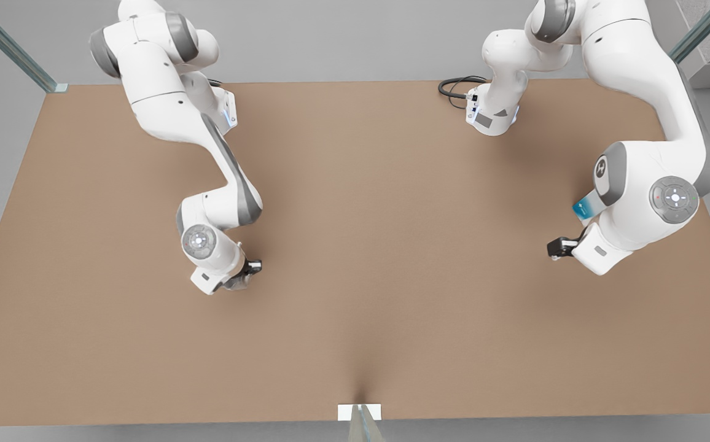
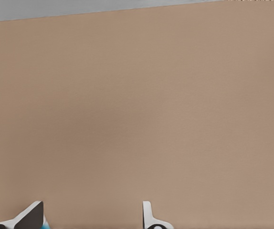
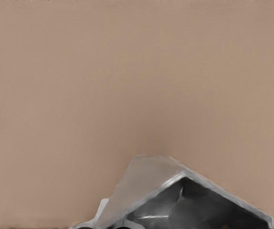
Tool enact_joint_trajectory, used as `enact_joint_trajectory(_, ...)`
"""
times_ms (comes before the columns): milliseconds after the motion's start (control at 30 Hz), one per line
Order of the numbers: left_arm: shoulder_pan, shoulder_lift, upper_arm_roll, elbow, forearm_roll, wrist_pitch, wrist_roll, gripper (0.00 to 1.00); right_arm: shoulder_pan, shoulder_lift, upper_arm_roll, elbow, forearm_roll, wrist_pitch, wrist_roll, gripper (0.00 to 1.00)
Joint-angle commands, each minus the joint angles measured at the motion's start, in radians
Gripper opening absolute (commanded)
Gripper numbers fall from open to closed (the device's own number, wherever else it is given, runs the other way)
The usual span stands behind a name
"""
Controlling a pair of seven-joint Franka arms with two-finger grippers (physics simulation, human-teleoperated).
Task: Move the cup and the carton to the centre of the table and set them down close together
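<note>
The left gripper (image 1: pixel 561 247) is being held low over the table (image 1: pixel 392 258) at the front view's right. In the left wrist view its fingers (image 2: pixel 32 217) are being kept wide apart, with bare tan tabletop being shown between their tips. A sliver of light blue is being glimpsed at the inner edge of one of them. Nothing is being gripped between them.

The carton (image 1: pixel 585 209) is being largely covered by that arm in the front view. One light-blue and white corner is being shown just beside the wrist, near the table's edge at the front view's right and well away from the centre.

The right gripper (image 1: pixel 247 270) is being held at the front view's left, directly at the cup (image 1: pixel 239 283). In the right wrist view the cup (image 3: pixel 175 200) is being seen very close — pale faceted outside, dark hollow inside. It is being clasped. The cup and the carton are being kept well apart — the bare middle of the table between them.
</note>
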Motion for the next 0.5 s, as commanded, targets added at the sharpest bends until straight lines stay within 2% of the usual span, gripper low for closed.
enact_joint_trajectory(0, 0.0, 0.0, 0.0, 0.0, 0.0, 0.0, 0.002, 1.0, 0.006, 0.007, 0.0, 0.011, -0.005, -0.001, 0.003, 0.21)
enact_joint_trajectory(267, 0.002, 0.001, 0.0, 0.0, 0.0, 0.002, 0.002, 1.0, 0.141, 0.232, 0.0, 0.305, 0.051, -0.041, 0.186, 0.21)
enact_joint_trajectory(400, 0.002, 0.0, 0.0, 0.0, 0.0, 0.0, 0.0, 1.0, 0.184, 0.281, -0.003, 0.394, 0.049, -0.061, 0.241, 0.21)
enact_joint_trajectory(467, 0.002, 0.001, 0.0, 0.0, 0.002, 0.005, 0.0, 1.0, 0.216, 0.347, -0.008, 0.508, 0.047, -0.116, 0.285, 0.21)
